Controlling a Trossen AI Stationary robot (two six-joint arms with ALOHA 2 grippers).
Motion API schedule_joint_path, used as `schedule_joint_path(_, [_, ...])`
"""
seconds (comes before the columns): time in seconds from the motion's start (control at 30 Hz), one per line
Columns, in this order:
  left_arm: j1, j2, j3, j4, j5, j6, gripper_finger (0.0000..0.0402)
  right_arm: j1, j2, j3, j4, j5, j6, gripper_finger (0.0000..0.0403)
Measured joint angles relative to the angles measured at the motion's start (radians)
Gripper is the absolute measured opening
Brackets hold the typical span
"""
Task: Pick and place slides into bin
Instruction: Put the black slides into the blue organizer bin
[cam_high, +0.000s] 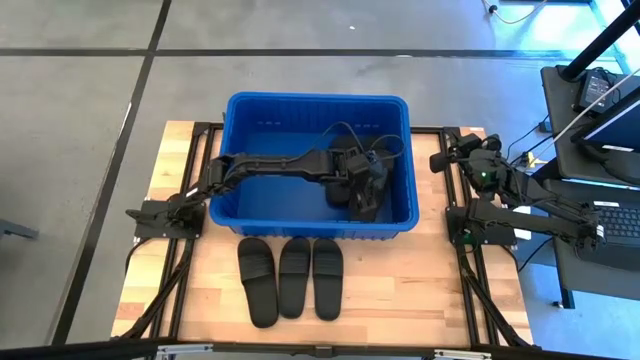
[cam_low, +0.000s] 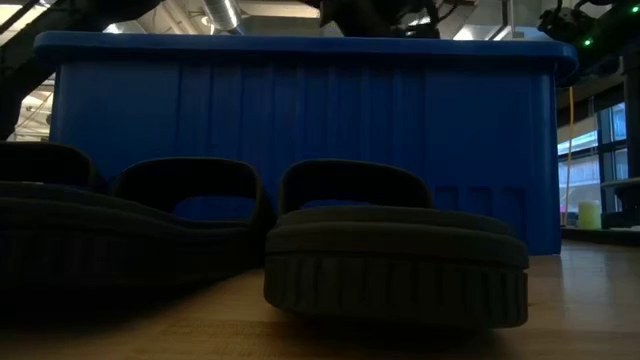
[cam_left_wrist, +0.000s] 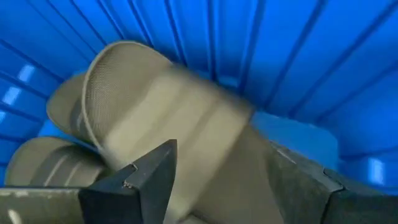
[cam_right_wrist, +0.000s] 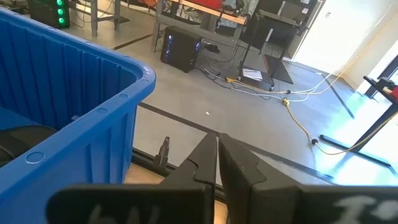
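Slide between open left pincer fingers, inside bin.

The left hand and its arm fill the right half of the bin, above slides piled in that corner, so the bin's left half is the open room inside. Three slides lie side by side on the counter just in front of the bin, seemingly touching, with bare wood to either side. The right hand, fingers pressed together, waits outside the bin's right wall.
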Motion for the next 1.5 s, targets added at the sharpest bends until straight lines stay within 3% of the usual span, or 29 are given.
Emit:
schedule_joint_path(0.27, [0.022, -0.002, 0.111, -0.152, 0.041, 0.131, 0.0234, 0.000, 0.000, 0.000, 0.000, 0.000, 0.006, 0.0021])
schedule_joint_path(0.33, [0.040, -0.008, 0.142, -0.193, 0.090, 0.163, 0.0233, 0.000, 0.000, 0.000, 0.000, 0.000, 0.022, 0.0021])
schedule_joint_path(0.43, [0.082, -0.006, 0.177, -0.268, 0.297, 0.229, 0.0232, 0.000, 0.000, 0.000, 0.000, 0.000, 0.050, 0.0021])
schedule_joint_path(0.6, [0.176, -0.006, 0.191, -0.264, 0.801, 0.296, 0.0234, 0.000, 0.000, 0.000, 0.000, 0.000, 0.080, 0.0021])
schedule_joint_path(0.67, [0.218, -0.006, 0.191, -0.232, 0.908, 0.306, 0.0234, 0.000, 0.000, 0.000, 0.000, 0.000, 0.081, 0.0021])
schedule_joint_path(0.9, [0.327, -0.004, 0.178, -0.077, 0.838, 0.308, 0.0232, 0.000, 0.000, 0.000, 0.000, 0.000, 0.082, 0.0021])
schedule_joint_path(1.07, [0.361, 0.032, 0.178, 0.005, 0.869, 0.297, 0.0234, 0.000, -0.001, 0.000, 0.001, 0.002, 0.105, 0.0021])
schedule_joint_path(1.5, [0.369, 0.214, 0.177, 0.011, 0.922, 0.296, 0.0233, 0.000, -0.001, 0.000, 0.001, 0.003, 0.159, 0.0021])
